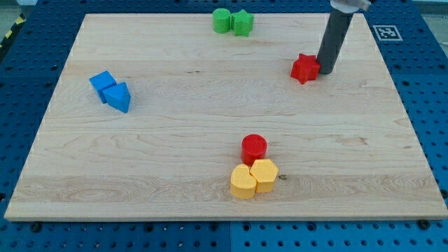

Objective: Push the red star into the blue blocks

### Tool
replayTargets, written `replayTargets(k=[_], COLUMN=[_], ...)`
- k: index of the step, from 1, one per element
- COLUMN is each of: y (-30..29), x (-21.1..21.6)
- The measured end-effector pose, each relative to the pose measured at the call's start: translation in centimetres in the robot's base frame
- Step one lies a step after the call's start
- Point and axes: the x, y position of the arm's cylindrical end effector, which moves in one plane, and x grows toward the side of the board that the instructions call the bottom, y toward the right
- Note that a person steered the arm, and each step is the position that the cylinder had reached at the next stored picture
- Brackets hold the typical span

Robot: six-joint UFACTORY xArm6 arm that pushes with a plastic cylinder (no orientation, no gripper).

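The red star (304, 68) lies on the wooden board at the view's upper right. My tip (326, 71) stands right against the star's right side. Two blue blocks sit together at the view's left: a blue cube (102, 82) and a blue triangular block (119, 96) touching it at its lower right. The star is far to the right of them.
Two green blocks (232, 22) sit side by side at the board's top edge. A red cylinder (254, 147) sits at the lower middle, with two yellow blocks (253, 178) touching it just below. The wooden board (210, 203) lies on a blue pegboard table.
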Motion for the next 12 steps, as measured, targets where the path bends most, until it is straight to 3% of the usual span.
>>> replayTargets(k=[1,2,5,7,10,12], y=[-1.7,-4.0,-2.6,-3.0,-14.3,-7.9], x=[2.0,0.9,-6.0,-5.7,-3.6,-2.7])
